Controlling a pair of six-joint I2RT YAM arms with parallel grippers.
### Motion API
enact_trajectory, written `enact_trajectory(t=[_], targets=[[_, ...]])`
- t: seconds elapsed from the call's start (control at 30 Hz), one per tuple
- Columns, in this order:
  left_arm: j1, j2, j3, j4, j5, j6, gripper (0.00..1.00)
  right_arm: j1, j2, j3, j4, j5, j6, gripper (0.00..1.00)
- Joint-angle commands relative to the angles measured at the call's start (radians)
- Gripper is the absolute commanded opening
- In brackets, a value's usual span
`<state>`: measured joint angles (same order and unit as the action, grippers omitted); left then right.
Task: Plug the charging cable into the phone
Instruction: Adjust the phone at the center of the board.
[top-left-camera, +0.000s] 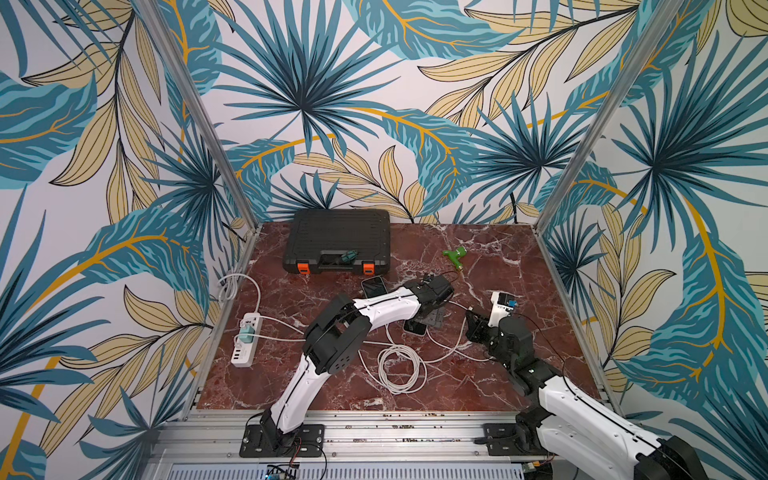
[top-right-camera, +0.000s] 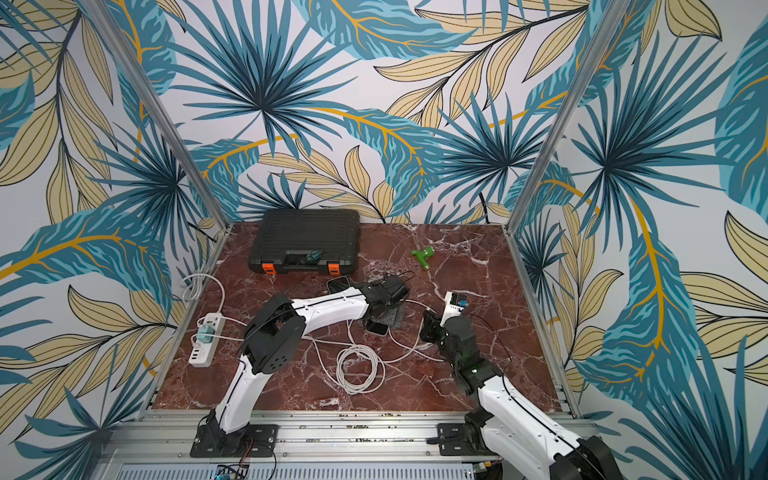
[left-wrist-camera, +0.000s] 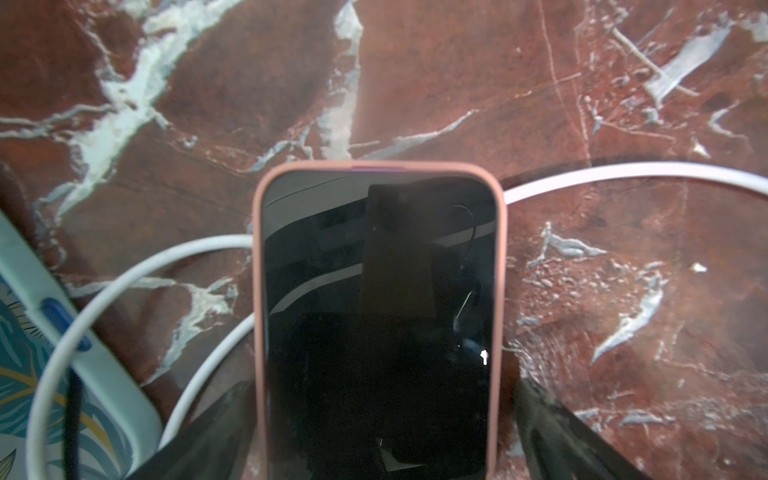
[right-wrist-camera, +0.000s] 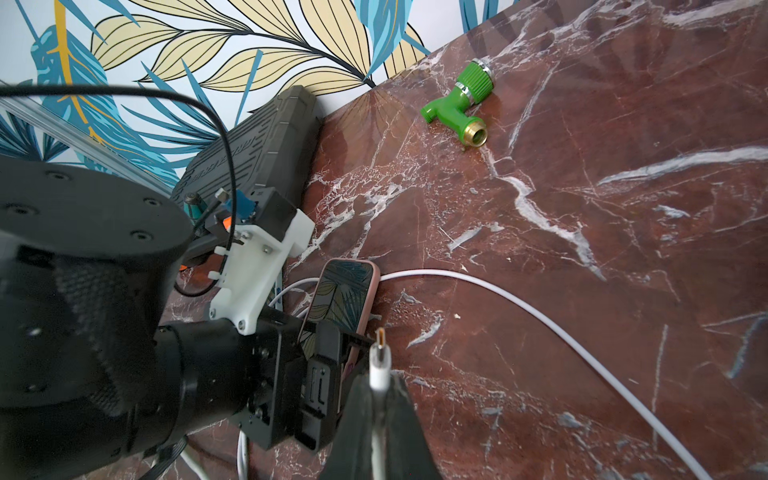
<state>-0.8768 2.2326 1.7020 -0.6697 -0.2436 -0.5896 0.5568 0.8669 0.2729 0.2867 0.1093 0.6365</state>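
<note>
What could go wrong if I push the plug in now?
The left gripper stands open around the phone, so a push may slide it. The phone lies on the white cable, so tugging slack could tilt it. The plug in the right gripper sits close to the left gripper; they might collide.

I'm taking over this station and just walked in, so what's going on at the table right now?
The right claw is shut on the white cable just behind its plug, pointing the plug toward the phone. The phone, in a pink case, lies screen up on the table. The left claw stands open astride one end of it, not gripping. The plug is not yet in the phone.
</note>
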Motion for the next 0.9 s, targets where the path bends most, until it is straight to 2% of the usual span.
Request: enact_trajectory(t=[0.0, 0.07, 0.3, 0.37, 0.47, 0.63, 0.77, 0.87], targets=[[0.009, 0.030, -0.006, -0.038, -0.021, -0.009, 1.00, -0.002, -0.015, -0.012, -0.012, -0.006, 0.001, 0.00], [0.009, 0.030, -0.013, -0.008, 0.004, 0.004, 0.97, -0.002, -0.017, -0.016, -0.014, -0.008, 0.002, 0.00], [0.015, 0.017, 0.003, 0.029, 0.048, 0.019, 0.65, -0.002, -0.042, -0.018, -0.033, -0.003, 0.000, 0.00], [0.015, 0.003, 0.027, 0.007, 0.026, 0.031, 0.57, -0.001, -0.048, -0.018, -0.039, -0.001, -0.003, 0.00], [0.015, -0.040, 0.066, -0.028, -0.021, 0.054, 0.51, -0.002, -0.049, -0.017, -0.038, -0.006, -0.005, 0.00], [0.015, -0.156, 0.122, -0.036, -0.053, 0.068, 0.48, -0.003, -0.047, -0.013, 0.006, -0.076, -0.060, 0.00], [0.018, -0.278, 0.124, -0.001, -0.066, 0.059, 0.46, -0.002, -0.053, -0.010, 0.087, -0.196, -0.124, 0.00], [0.022, -0.375, 0.082, 0.042, -0.077, 0.023, 0.46, -0.002, -0.034, 0.010, 0.131, -0.337, -0.148, 0.00]])
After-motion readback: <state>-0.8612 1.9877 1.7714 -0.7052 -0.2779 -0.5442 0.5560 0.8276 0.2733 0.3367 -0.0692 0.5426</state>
